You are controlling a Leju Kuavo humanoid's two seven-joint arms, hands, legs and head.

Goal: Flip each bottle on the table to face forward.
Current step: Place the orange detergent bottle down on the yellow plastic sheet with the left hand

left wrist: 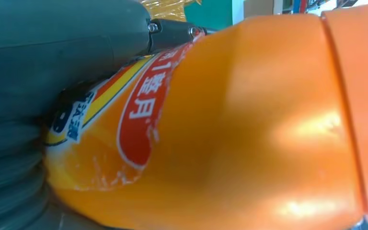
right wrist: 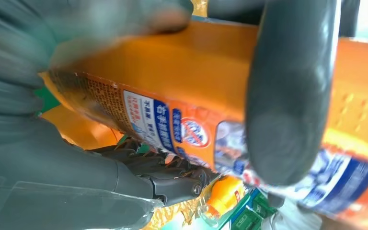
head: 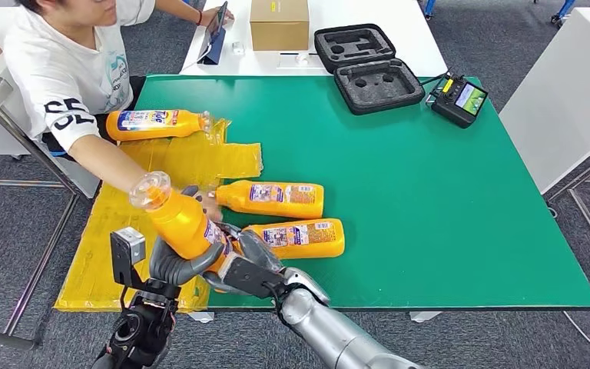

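Note:
An orange bottle [head: 178, 221] is lifted off the table near its front left corner, tilted with its clear cap pointing up and left. My left hand [head: 175, 267] grips its lower body from the left, and my right hand [head: 247, 257] holds it from the right. The same orange bottle [left wrist: 249, 139] is pressed against my left hand [left wrist: 52, 62] in the left wrist view. My right hand [right wrist: 287, 91] wraps the bottle [right wrist: 182, 96] over its blue-and-white label. Two more orange bottles [head: 276, 198] [head: 301, 237] lie on their sides on the green mat [head: 430, 192]. A third bottle [head: 154, 123] lies at the back left.
A person in a white shirt [head: 69, 73] sits at the left, one forearm [head: 111, 165] reaching behind the lifted bottle towards the lying bottles. Yellow plastic wrap [head: 200, 161] covers the table's left side. A black foam case [head: 367, 68], a controller [head: 459, 98] and a cardboard box [head: 279, 23] stand at the back.

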